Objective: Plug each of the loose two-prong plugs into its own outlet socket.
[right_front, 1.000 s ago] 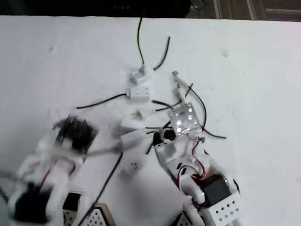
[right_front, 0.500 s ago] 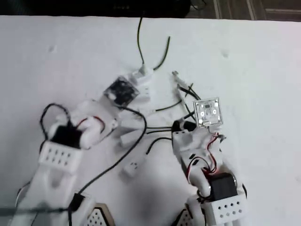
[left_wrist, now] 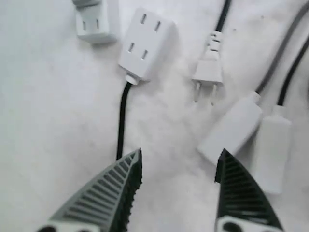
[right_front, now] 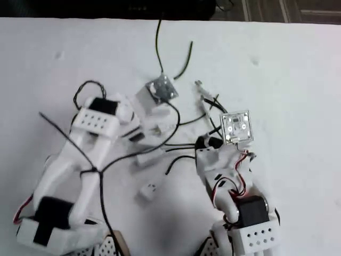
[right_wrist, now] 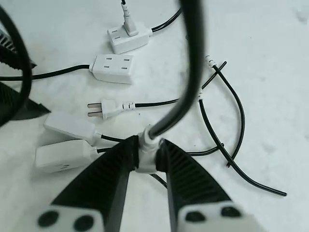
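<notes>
White plastic lies all over the white table (right_front: 298, 69), so the black cords do most of the telling apart. The right gripper (right_wrist: 147, 144) is pinched on a small white plug (right_wrist: 145, 162), its cord arching up past the camera. I judge it is held that way to aim the prongs at a socket, though the prongs themselves are hidden. The left gripper (left_wrist: 178, 162) hangs with jaws spread over the cluster near the table's centre, one jaw tip by the cord of a free outlet socket (left_wrist: 145, 43). It is probably there to pin the socket so it won't skid under a push. Near that socket lie a loose two-prong plug (left_wrist: 207, 72), prongs toward the gripper, and two oblong sockets (left_wrist: 231, 130) side by side. From the cluster, a small socket cube (right_front: 147, 191) sits apart at six o'clock and the right arm at about four. One corded socket (right_wrist: 126, 38) already carries a plug.
</notes>
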### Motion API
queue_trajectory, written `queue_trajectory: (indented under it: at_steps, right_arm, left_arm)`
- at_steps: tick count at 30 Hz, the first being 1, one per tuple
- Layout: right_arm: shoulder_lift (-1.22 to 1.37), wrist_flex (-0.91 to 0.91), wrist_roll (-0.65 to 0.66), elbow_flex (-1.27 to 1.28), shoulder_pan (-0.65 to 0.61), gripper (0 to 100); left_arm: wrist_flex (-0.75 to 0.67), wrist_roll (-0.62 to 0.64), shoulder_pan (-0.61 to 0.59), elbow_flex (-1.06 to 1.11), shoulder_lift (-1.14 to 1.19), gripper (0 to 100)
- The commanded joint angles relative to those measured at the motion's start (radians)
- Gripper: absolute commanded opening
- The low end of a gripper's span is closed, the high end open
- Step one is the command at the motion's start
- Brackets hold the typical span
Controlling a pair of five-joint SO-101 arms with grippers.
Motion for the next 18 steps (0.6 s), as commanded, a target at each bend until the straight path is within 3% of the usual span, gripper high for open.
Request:
queue_trajectory:
  at_steps: [1, 18]
  right_arm:
    - [-0.001, -0.024, -0.002, -0.014, 0.007, 1.7]
    - [0.005, -0.024, -0.002, -0.012, 0.005, 1.7]
  left_arm:
    - [-0.081, 0.051, -0.053, -0.161, 0.114, 26]
    - [-0.121, 0.048, -0.099, -0.663, 0.797, 26]
